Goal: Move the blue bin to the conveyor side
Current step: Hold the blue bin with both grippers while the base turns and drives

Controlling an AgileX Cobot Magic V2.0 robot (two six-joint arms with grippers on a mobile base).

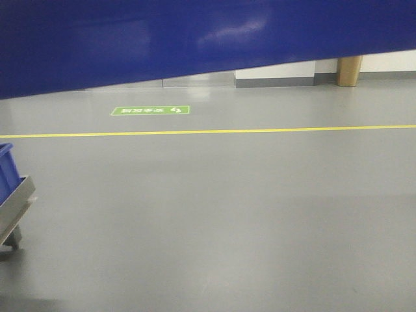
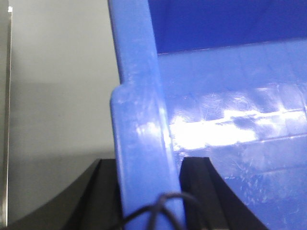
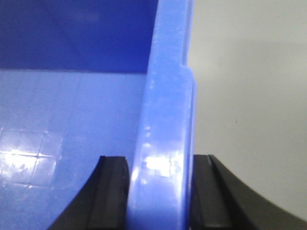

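Left wrist-mounted view: the left gripper is clamped on the thick rim of the blue bin. One black pad sits outside the wall and one inside, both touching plastic. A thin black cable crosses the rim just in front of the pads.

Right wrist-mounted view: the right gripper is clamped on the rim at its side in the same manner. The bin is therefore judged to be carried between both arms, clear of the floor.

In the front-facing view, the bin's glossy wall fills the top of the frame. Its lower edge slopes, so the bin appears tilted. Beyond it lie grey floor, a yellow line and a green floor sign. The conveyor is not in view.

Recommended:
- Level both arms.
- Apply equal clamp force.
- Translate slowly, because the smooth rim may slip under uneven load.
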